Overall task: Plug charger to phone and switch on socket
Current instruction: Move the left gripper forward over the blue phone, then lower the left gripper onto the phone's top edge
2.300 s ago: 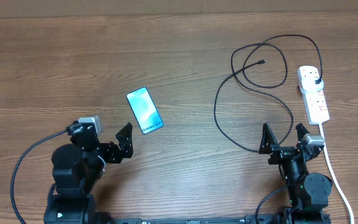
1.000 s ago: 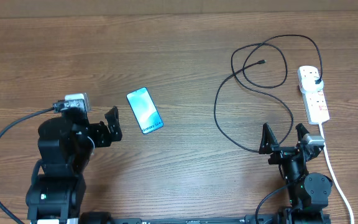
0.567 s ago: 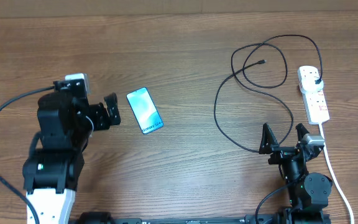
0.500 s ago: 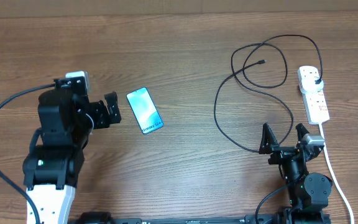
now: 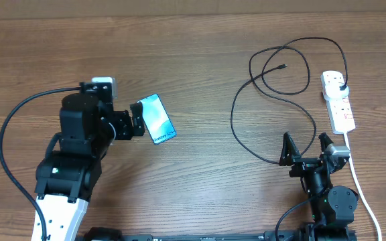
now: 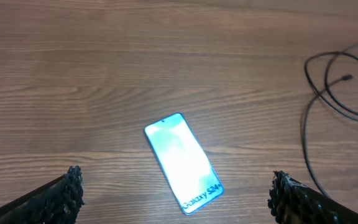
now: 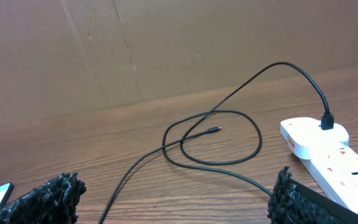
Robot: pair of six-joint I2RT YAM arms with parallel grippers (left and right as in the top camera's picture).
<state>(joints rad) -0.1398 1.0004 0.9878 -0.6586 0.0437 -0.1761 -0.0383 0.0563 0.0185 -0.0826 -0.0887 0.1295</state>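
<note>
black charger (image 5: 232,115) loop beside white socket (image 5: 340,107)

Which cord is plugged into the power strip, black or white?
The thin black charger, plug in the power strip; the thick white cord is its own lead.

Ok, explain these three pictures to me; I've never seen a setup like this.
Two robot arms sit at a wooden table. One picture looks down from above; the other two come from cameras on each arm's wrist, so the black fingers at their bottom corners are that arm's own. The left tool hovers open at a lit phone; the right tool is open too, near a looping black charger cable plugged into a white power strip. Nothing is held.
</note>
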